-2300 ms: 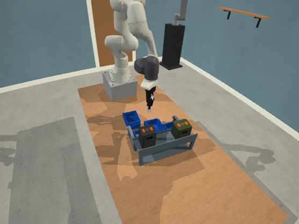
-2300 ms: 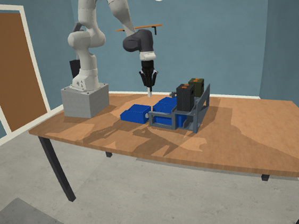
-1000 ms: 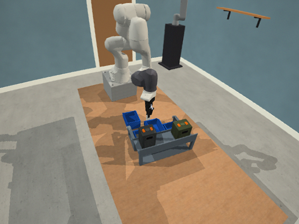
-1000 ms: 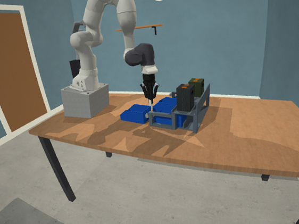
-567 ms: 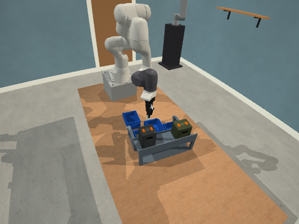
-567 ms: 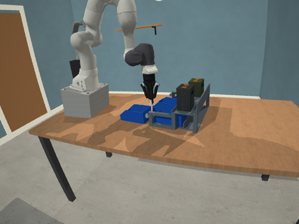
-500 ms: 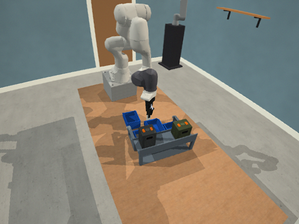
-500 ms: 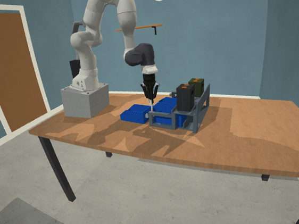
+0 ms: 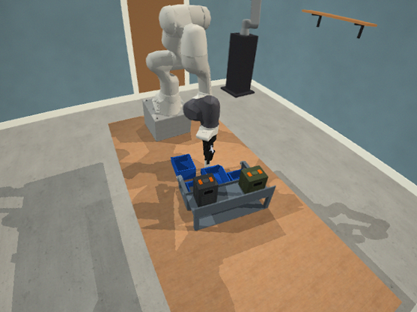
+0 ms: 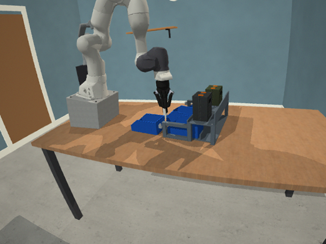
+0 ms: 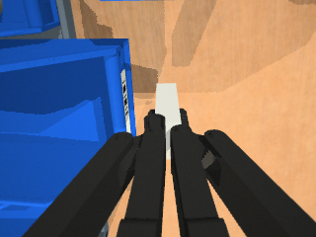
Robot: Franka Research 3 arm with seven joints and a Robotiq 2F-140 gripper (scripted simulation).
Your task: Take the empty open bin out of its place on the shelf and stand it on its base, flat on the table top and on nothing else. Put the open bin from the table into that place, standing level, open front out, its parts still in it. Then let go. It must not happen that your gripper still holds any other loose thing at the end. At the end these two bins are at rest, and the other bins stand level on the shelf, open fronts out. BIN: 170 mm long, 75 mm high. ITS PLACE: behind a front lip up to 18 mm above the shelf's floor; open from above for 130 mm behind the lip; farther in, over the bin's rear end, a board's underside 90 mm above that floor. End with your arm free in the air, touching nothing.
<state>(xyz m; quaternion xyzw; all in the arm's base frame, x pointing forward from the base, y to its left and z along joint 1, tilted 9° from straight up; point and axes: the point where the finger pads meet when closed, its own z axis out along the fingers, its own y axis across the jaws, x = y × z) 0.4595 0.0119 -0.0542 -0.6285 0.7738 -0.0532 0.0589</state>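
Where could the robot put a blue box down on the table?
The table shows bare wood past the shelf, away from the arm's base, and along its near edge. Around the gripper it's crowded: blue bins sit beside the shelf.

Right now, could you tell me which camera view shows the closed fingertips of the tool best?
The wrist view: the tool fills the frame, fingers shut on a thin white piece, beside a blue bin. The exterior view shows the tool small, from the side. In the top view the tool is tiny and dark.
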